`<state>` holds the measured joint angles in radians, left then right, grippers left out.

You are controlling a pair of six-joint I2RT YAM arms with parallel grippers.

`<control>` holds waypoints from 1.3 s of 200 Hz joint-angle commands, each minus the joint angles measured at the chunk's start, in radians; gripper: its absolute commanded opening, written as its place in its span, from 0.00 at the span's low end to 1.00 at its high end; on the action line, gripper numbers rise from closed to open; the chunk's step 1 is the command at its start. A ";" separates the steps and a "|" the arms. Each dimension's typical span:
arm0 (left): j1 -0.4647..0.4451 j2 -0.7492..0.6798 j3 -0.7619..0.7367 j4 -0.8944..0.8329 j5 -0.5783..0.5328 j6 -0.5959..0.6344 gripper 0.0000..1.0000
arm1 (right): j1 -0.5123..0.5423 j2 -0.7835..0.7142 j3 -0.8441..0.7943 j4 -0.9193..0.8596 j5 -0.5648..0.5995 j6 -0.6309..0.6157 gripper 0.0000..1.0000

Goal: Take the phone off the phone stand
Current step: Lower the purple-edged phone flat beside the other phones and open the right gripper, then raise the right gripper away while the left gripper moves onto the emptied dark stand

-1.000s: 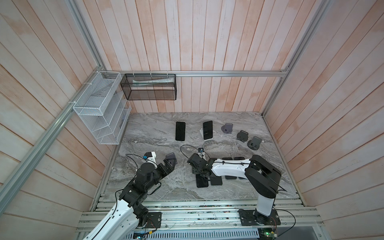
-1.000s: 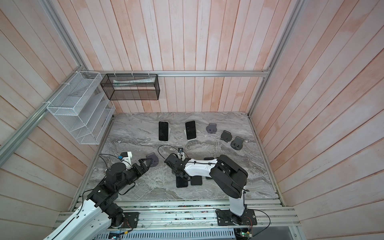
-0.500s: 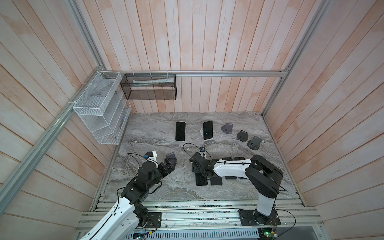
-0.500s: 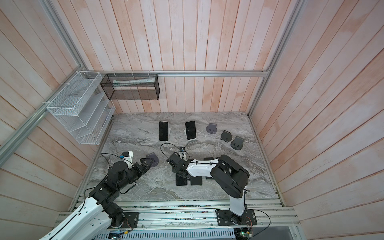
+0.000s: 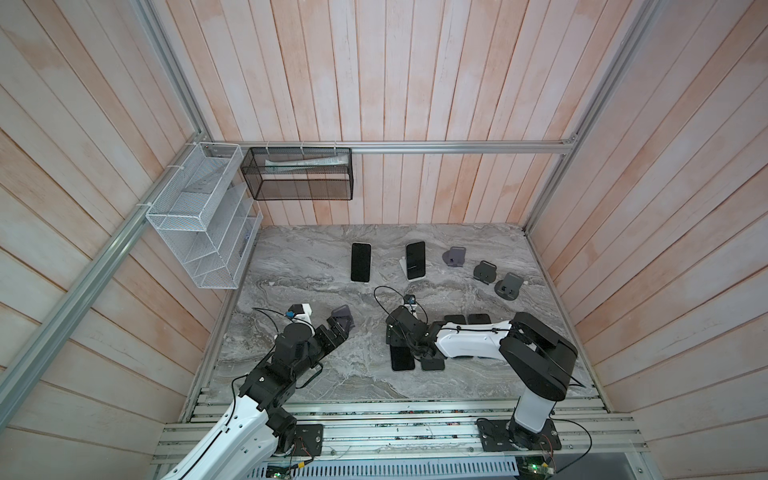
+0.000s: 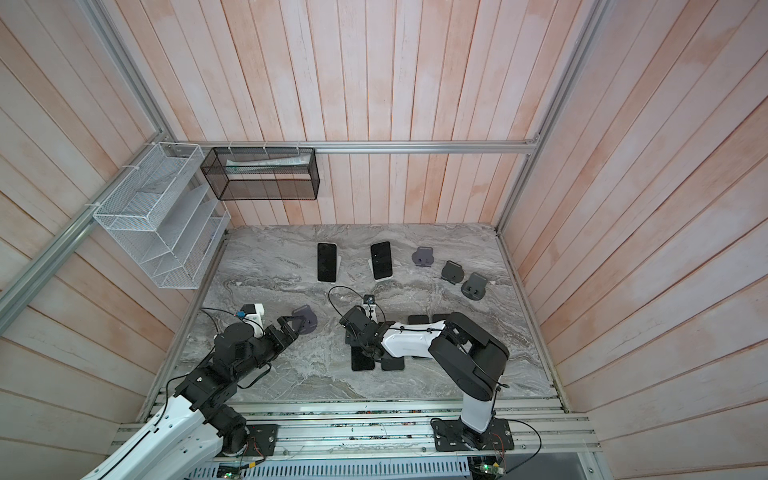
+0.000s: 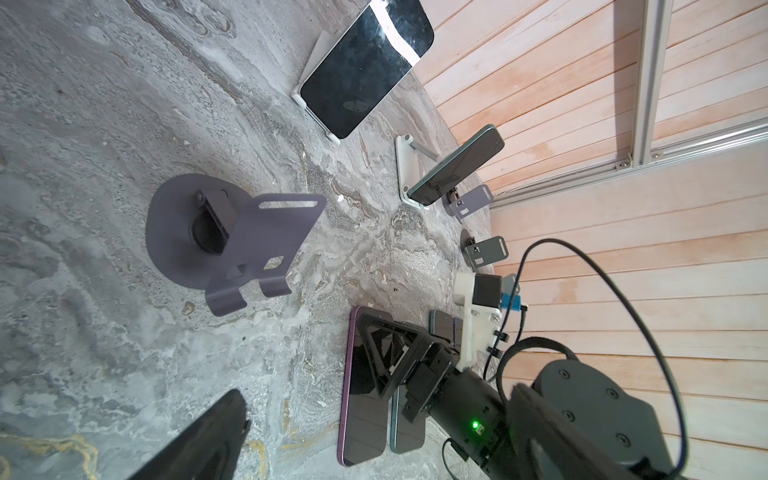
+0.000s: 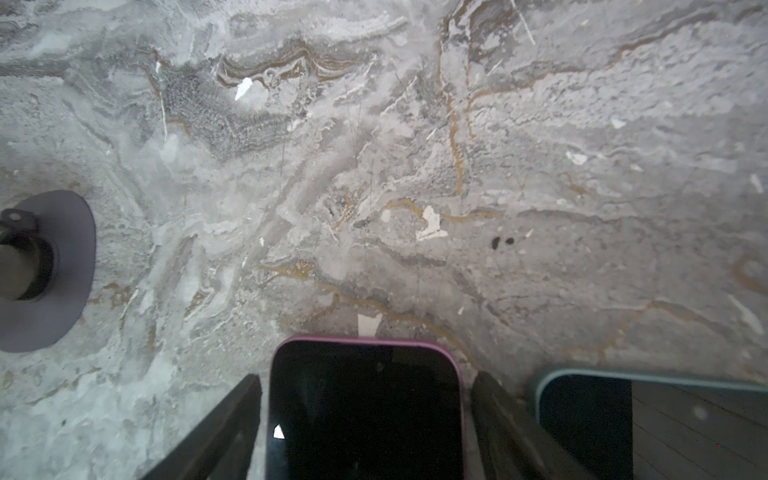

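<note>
A purple-edged phone (image 8: 365,415) lies flat on the marble table (image 5: 316,374), also seen in both top views (image 5: 402,358) (image 6: 362,358). My right gripper (image 8: 365,378) straddles its end with the jaws open, a thin gap showing on each side. The empty grey-purple phone stand (image 5: 343,322) (image 7: 257,237) sits to the left. My left gripper (image 5: 338,330) is open right by that stand and holds nothing. Two more phones (image 5: 360,262) (image 5: 415,259) lean on white stands at the back.
A teal-edged phone (image 8: 623,415) lies flat beside the purple one. More flat phones (image 5: 455,319) sit behind the right arm. Three empty dark stands (image 5: 455,257) (image 5: 485,272) (image 5: 509,286) stand at the back right. White (image 5: 199,216) and black (image 5: 299,174) wire baskets hang on the walls.
The right gripper's jaws have spread wider off the purple phone's sides, and the phone stays flat on the table. The left arm has stayed beside the empty stand.
</note>
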<state>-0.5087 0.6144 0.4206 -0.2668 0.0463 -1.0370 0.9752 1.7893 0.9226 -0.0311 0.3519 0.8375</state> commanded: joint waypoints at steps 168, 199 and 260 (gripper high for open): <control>-0.139 0.633 0.470 -0.315 -0.637 0.065 1.00 | -0.246 -0.531 -0.248 0.286 -0.112 -0.525 0.98; -0.143 0.774 0.520 -0.328 -0.620 0.030 1.00 | -0.260 -0.571 -0.352 0.391 -0.095 -0.499 0.98; -0.170 0.918 0.538 -0.307 -0.652 -0.020 1.00 | -0.284 -0.559 -0.393 0.431 -0.066 -0.465 0.98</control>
<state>-0.6739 1.5021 0.9527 -0.5976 -0.5663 -1.0351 0.6960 1.2354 0.5472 0.3496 0.2562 0.3561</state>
